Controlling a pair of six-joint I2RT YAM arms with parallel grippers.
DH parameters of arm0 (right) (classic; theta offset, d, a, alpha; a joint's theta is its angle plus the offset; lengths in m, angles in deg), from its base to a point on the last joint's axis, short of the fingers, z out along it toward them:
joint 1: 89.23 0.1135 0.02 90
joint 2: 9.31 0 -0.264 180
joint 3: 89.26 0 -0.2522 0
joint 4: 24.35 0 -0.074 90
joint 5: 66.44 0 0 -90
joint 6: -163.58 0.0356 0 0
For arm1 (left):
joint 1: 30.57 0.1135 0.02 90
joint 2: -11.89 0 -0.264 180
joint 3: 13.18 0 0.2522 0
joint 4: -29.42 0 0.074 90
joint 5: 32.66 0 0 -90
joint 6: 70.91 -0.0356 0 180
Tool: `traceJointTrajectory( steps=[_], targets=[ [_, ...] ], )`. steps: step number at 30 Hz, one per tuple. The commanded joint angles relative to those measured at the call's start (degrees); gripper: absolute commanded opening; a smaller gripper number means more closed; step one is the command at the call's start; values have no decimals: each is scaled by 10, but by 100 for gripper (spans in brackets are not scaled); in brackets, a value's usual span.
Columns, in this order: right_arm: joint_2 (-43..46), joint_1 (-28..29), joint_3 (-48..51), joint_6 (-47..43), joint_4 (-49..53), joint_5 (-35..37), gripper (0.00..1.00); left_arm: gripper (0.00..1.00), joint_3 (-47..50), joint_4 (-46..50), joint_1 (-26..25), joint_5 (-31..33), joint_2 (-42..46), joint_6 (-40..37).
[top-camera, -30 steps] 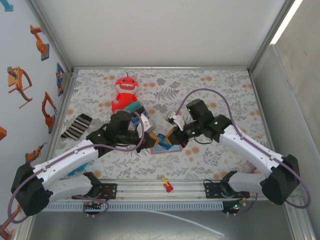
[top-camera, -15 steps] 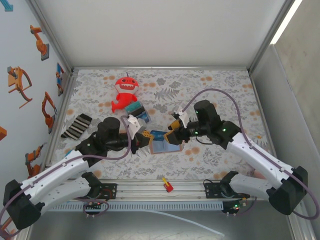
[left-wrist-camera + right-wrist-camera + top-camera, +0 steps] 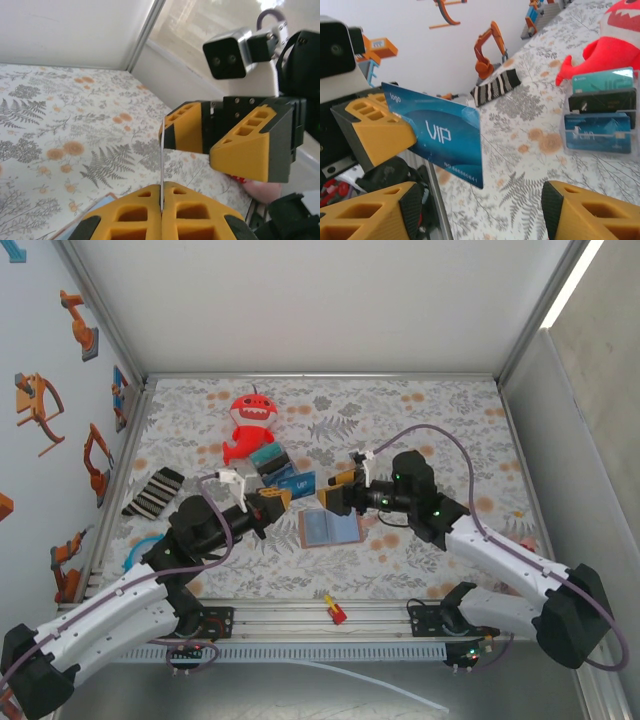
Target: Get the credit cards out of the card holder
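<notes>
The blue card (image 3: 442,137) has "VIP" in big white letters across its middle and the small word "logo" in its upper left corner. Along its bottom edge runs a line starting "NO." and then mostly eights. The stacked cards (image 3: 597,132) further along the bench carry print too small to read.

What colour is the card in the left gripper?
The card is blue with white VIP lettering, clearest in the right wrist view.
</notes>
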State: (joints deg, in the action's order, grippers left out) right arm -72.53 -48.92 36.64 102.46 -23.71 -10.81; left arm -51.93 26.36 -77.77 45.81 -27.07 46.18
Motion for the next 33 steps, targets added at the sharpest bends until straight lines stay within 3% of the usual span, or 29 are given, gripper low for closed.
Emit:
traceJointTrajectory(
  steps=[1,10,17,20,21,24,26,33],
  targets=[
    [-11,1,0,53,-112,-24,63,0,9,-77,2,3,0,55],
    [-46,1,2,101,-221,-73,49,0,20,-159,2,-20,-34,95],
    [-39,1,-1,104,-229,-88,15,0,27,-165,2,-7,-40,107],
    [-30,1,0,101,-224,-92,6,0,25,-136,2,0,-31,95],
    [-27,1,-2,98,-217,-94,4,2,21,-120,2,1,-28,89],
    [-22,1,-9,83,-185,-99,0,28,-1,-52,3,1,-14,56],
    [-15,1,-10,70,-161,-99,0,39,-23,11,3,11,0,19],
    [18,1,-28,14,-43,-88,0,57,-134,228,11,45,25,-151]
  ],
)
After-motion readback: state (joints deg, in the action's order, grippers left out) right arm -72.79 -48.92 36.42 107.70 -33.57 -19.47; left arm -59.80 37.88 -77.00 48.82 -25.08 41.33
